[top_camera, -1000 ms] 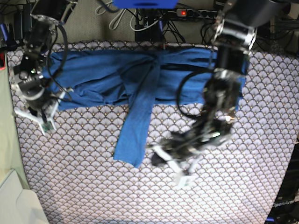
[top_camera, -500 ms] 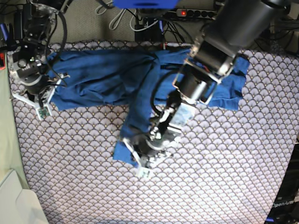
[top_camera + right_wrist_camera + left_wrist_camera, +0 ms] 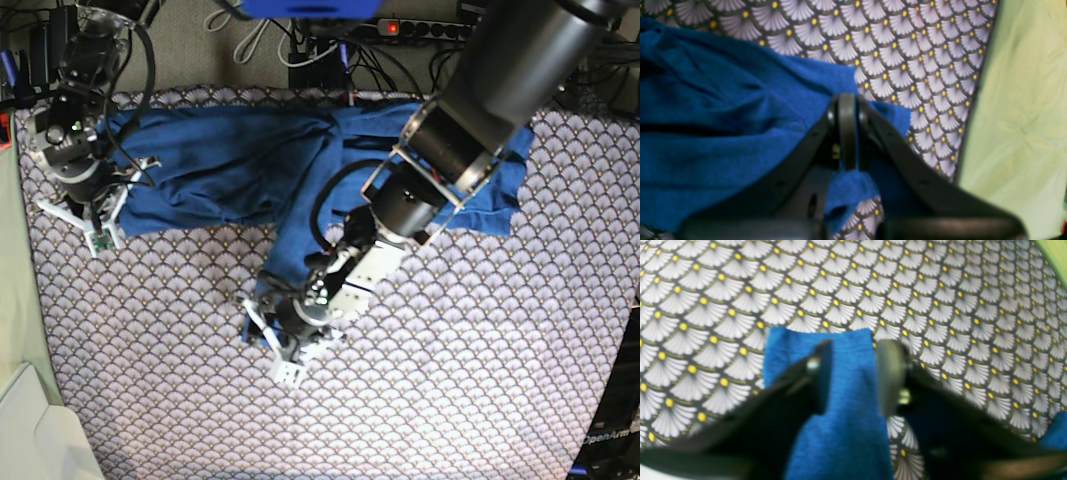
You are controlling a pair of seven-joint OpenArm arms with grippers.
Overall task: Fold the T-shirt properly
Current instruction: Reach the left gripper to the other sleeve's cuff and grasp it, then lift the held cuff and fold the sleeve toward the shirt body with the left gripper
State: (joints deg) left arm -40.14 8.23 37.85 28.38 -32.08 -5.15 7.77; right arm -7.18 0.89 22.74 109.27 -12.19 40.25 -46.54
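While two arms work, one T-shirt [image 3: 220, 165] lies crumpled.

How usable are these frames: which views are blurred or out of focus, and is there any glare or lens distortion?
Left wrist view: left gripper fingers are blurred, the T-shirt sleeve end soft, the tablecloth pattern bowed by the lens. Right wrist view: fairly sharp beyond the blurred gripper, the right gripper dark and featureless. Base view: evenly lit and sharp, no glare; the left arm's tip slightly smeared.
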